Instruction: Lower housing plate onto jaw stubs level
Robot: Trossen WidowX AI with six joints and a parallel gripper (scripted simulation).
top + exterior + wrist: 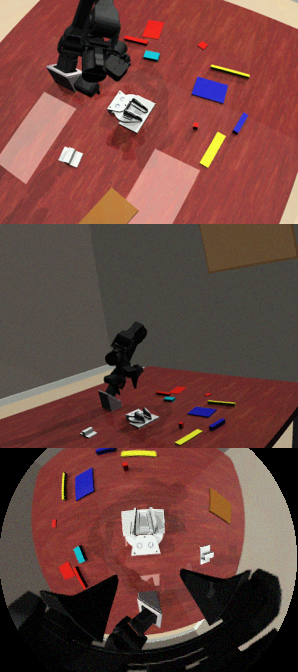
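Your jaws (pixel 109 79) (pixel 127 387) (pixel 149 575) are spread, gripping nothing. You have the white housing plate (pixel 118 102) (pixel 145 545) at one end of the white assembly. The cyan block (pixel 152 55) (pixel 169 399) (pixel 79 554) lies apart; a small grooved white piece (pixel 70 156) (pixel 88 432) (pixel 205 554) also.

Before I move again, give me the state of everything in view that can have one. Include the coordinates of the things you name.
Claw (pixel 149 575): open, holding nothing, clear of the assembly.
Housing plate (pixel 118 102) (pixel 145 545): on the assembly, two round holes showing; exact levelness can't be told.
Jaws: standing apart, gap between them.
Small white bracket (pixel 70 157) (pixel 88 432) (pixel 205 554): on the table, ridge up.
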